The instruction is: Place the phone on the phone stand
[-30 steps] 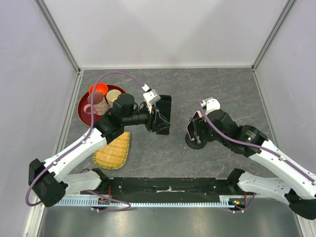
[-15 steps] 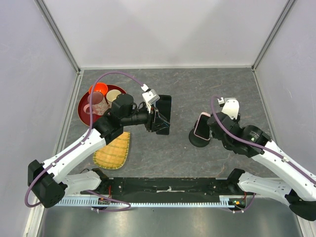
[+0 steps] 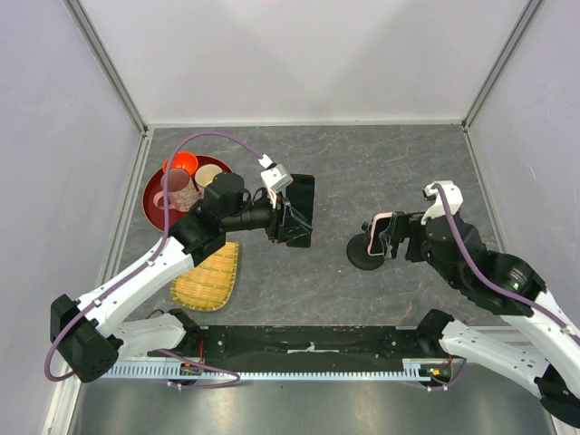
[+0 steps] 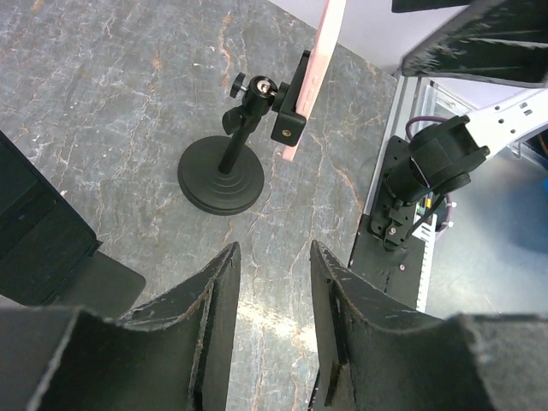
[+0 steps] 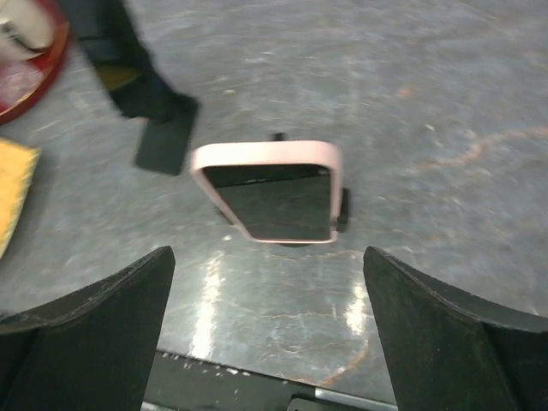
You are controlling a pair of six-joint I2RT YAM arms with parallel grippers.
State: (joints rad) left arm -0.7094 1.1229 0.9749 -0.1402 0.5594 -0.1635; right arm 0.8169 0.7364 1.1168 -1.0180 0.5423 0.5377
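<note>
My right fingers (image 5: 86,334) stand wide apart, gripping nothing and clear of the one pink-cased phone (image 5: 270,193). The phone sits clamped on the single black stand (image 4: 221,175), toward the right edge of the surface (image 3: 362,154). My left fingers (image 4: 214,334) show a narrow gap with nothing between them. From the right wrist, the phone hides most of the stand.

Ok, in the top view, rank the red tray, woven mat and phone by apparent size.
1. red tray, the largest, though partly covered.
2. woven mat.
3. phone, the smallest; it is seen at a tilt, which shrinks it further.
</note>
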